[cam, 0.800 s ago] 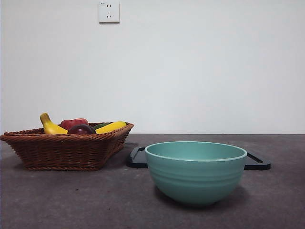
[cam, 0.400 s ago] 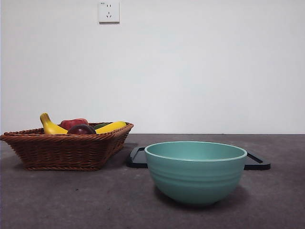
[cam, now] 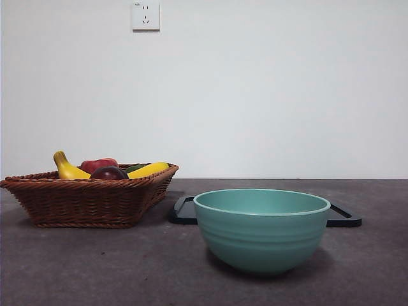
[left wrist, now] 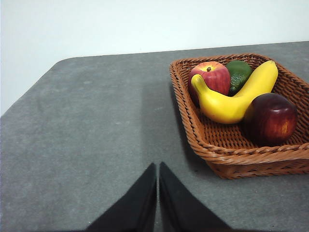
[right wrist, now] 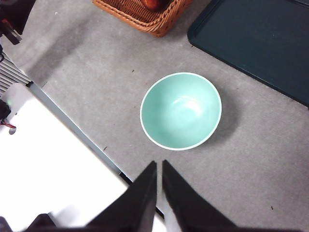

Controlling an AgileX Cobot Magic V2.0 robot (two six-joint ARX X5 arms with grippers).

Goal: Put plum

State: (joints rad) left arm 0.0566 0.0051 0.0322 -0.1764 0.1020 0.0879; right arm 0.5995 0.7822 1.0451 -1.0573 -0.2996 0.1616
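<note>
- Front view: a brown wicker basket [cam: 89,201] stands on the grey table [cam: 95,268] at the left, further back than the teal bowl [cam: 261,229], which stands near the camera, right of centre.
- Front view: the plum [cam: 109,173] lies in the basket, its dark maroon top just showing above the near rim. Behind it is a red apple [cam: 98,164], and a yellow banana [cam: 150,169] curves along the rim on either side of these two, its stem end at the left. A sliver of a green fruit [cam: 135,168] shows between apple and banana.
- Front view: a dark flat tray [cam: 185,211] lies on the table behind the bowl, its edges showing on both sides. A white wall socket [cam: 145,16] sits high on the wall. No arm shows here.
- Left wrist view: the left gripper [left wrist: 158,166] hangs above bare table beside the basket, well apart from it, its two black jaws pressed together with only a thin slit between them.
- Left wrist view: the plum [left wrist: 270,119] rests in a corner of the basket [left wrist: 231,154], touching the banana [left wrist: 236,94]; the apple [left wrist: 211,77] and the green fruit [left wrist: 239,73] lie on the banana's other side.
- Right wrist view: the right gripper [right wrist: 159,164] is high above the table's edge, jaws closed together and holding nothing. The bowl [right wrist: 181,111] is seen from above, between the basket corner [right wrist: 145,12] and the gripper, with the tray [right wrist: 260,38] beside it.
</note>
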